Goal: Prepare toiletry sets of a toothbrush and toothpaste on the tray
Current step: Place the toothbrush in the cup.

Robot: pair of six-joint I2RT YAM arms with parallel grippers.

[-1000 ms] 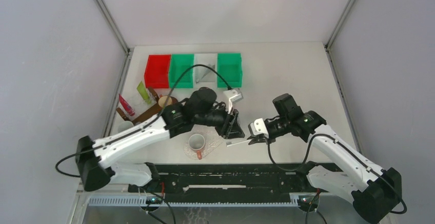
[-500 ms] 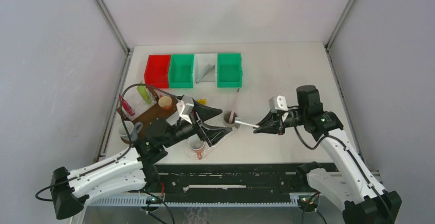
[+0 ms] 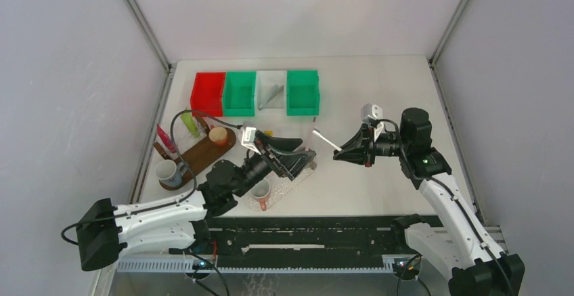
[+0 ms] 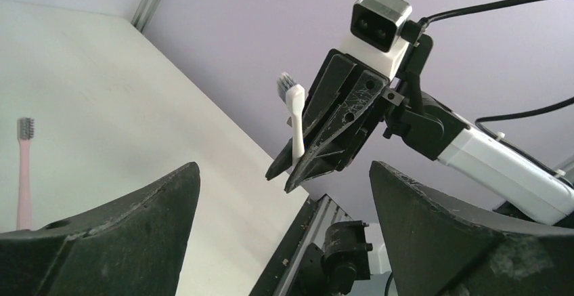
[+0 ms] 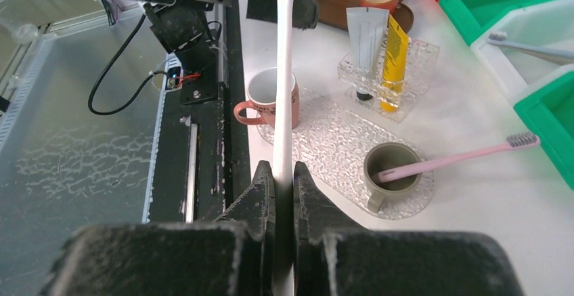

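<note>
White toothbrush (image 3: 325, 140) in right fingers (image 5: 265, 191), above table (image 3: 379, 99), left fingers (image 4: 135, 221) spread

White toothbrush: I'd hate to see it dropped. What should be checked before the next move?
1. Grip: white toothbrush clamped in right gripper: ok.
2. Other arm: left gripper open, empty: ok.
3. Free spot: pink mug empty: ok.
4. Taken spot: olive mug holds pink toothbrush: ok.
5. Clearance: left gripper clear of pink mug: ok.
</note>
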